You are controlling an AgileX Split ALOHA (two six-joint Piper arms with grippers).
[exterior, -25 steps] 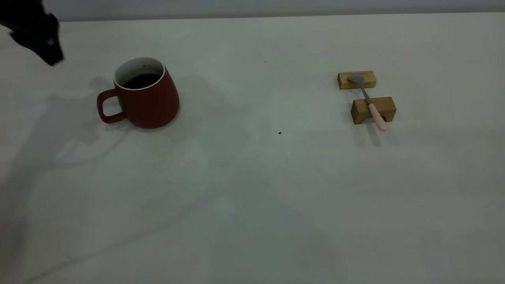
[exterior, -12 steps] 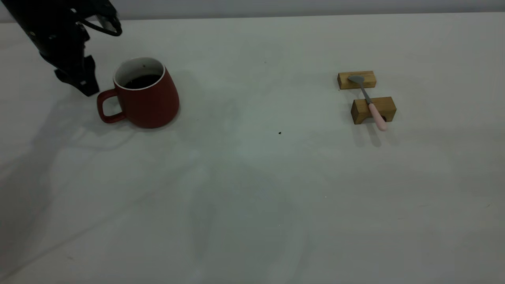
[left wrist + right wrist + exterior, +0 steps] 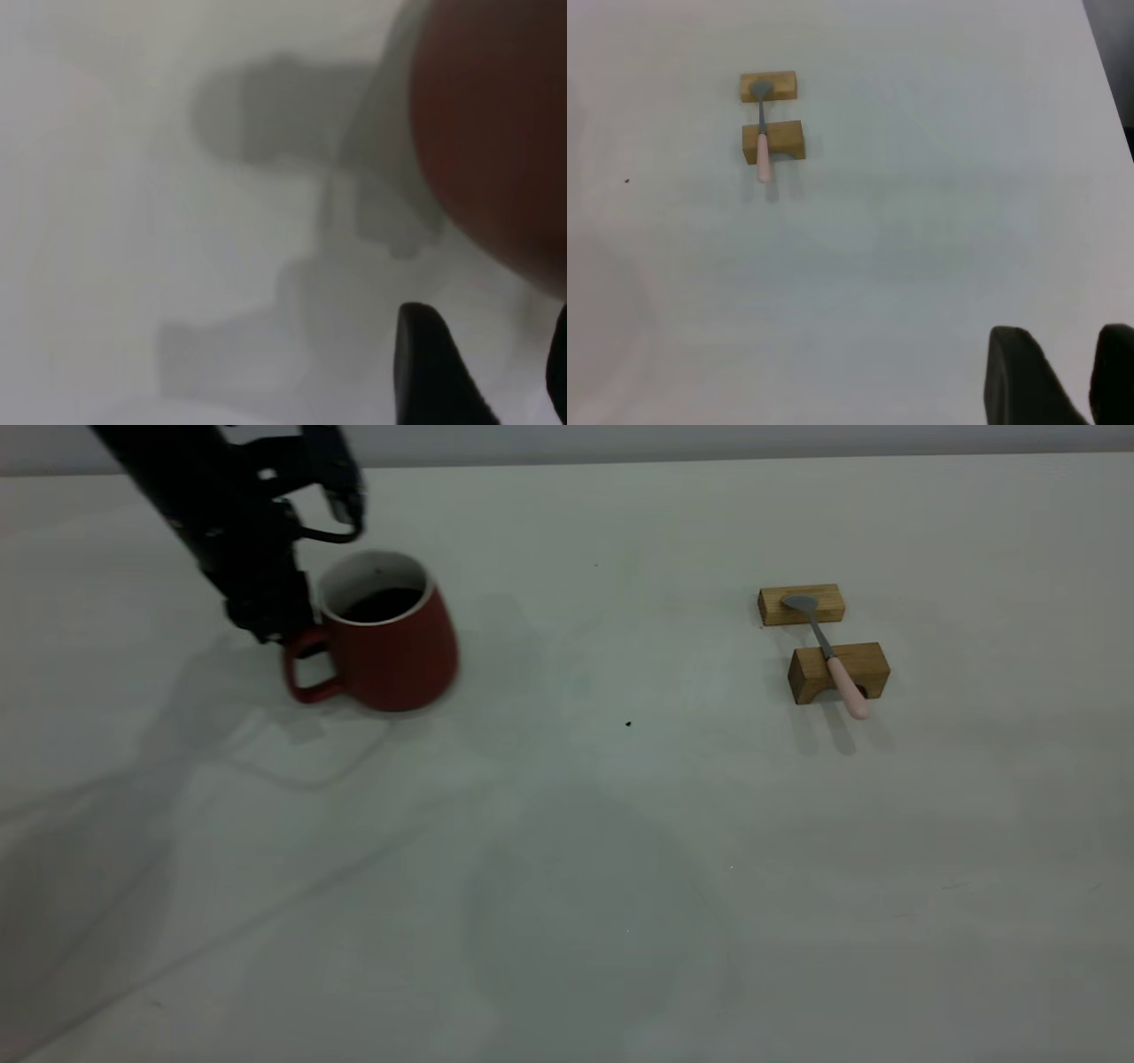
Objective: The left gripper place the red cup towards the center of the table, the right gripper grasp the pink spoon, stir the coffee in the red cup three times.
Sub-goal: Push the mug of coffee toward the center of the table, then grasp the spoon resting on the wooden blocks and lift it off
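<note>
The red cup (image 3: 390, 651) stands at the table's (image 3: 576, 850) left back, with dark coffee (image 3: 383, 604) in it and its handle turned toward the left arm. My left gripper (image 3: 283, 631) is right at that handle. In the left wrist view its fingers (image 3: 425, 354) stand apart with only table between them, and the red cup (image 3: 496, 115) bulges just ahead. The pink spoon (image 3: 833, 660) lies across two wooden blocks at the right. My right gripper (image 3: 1063, 341) hangs high and far from the pink spoon (image 3: 762, 142), a narrow gap between its fingers, holding nothing.
Two tan wooden blocks (image 3: 802, 605) (image 3: 839, 670) carry the spoon, bowl on the far one, handle over the near one. A small dark speck (image 3: 628, 724) marks the table's middle. The table's far edge runs along the back wall.
The left arm came in from the far left corner down to the cup's handle. In the last half second the cup slid to the right, toward the middle. The spoon and blocks stayed put.
</note>
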